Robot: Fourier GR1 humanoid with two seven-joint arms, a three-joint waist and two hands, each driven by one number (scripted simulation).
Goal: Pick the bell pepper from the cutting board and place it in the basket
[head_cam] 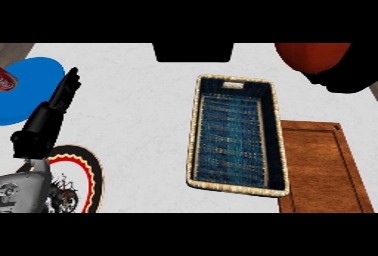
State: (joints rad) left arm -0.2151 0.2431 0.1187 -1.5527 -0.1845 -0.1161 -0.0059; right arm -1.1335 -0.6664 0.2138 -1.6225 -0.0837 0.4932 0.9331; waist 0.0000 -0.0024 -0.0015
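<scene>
Left hand [55, 107] rests at the left, fingers straight. Basket [198, 125] beside cutting board [317, 165]. No legible writing.

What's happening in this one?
The left hand shows at the view's left with straight fingers, holding nothing. The basket sits mid-counter and looks empty, with the wooden cutting board at its right, bare where visible. A red-orange rounded thing with a dark shape below it shows at the top right; whether it is the bell pepper is unclear.
</scene>
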